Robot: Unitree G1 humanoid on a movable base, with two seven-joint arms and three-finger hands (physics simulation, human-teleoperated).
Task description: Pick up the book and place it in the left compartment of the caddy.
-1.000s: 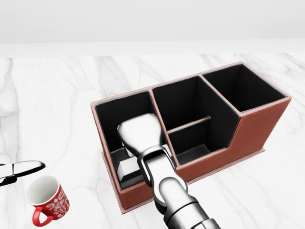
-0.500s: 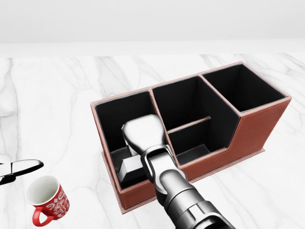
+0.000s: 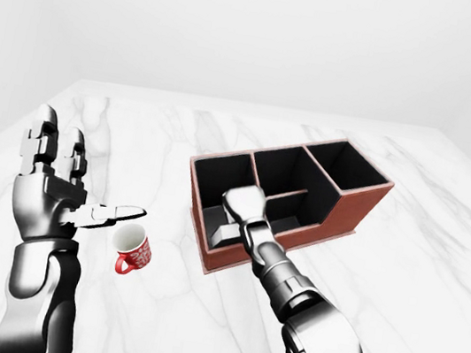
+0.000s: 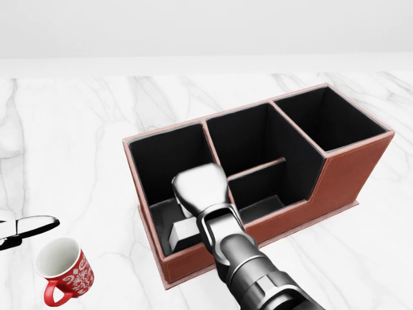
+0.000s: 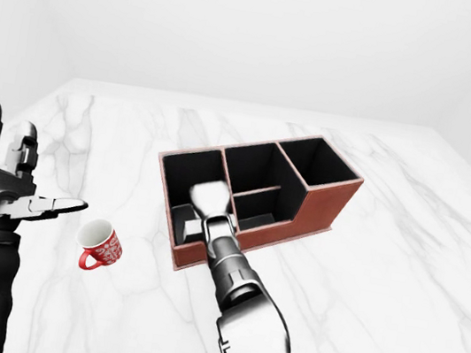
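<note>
Now our right hand reaches down into the caddy's left compartment.

Nearest us, our right hand [image 4: 200, 187] hangs over the left compartment of the caddy [image 4: 342, 174]; its fingers are hidden beneath it, so we cannot tell whether they grip. Just below and left of the hand a grey block, likely the book [image 4: 182, 229], lies on the compartment floor. We judge it stiff, light and smooth; it is best held across its thin edges. Only the eye views show our whole left hand [image 3: 58, 193], fingers spread and empty, well left of the right hand, with the red mug [image 3: 132, 250] on the worktop [image 3: 438, 253] between them.
</note>
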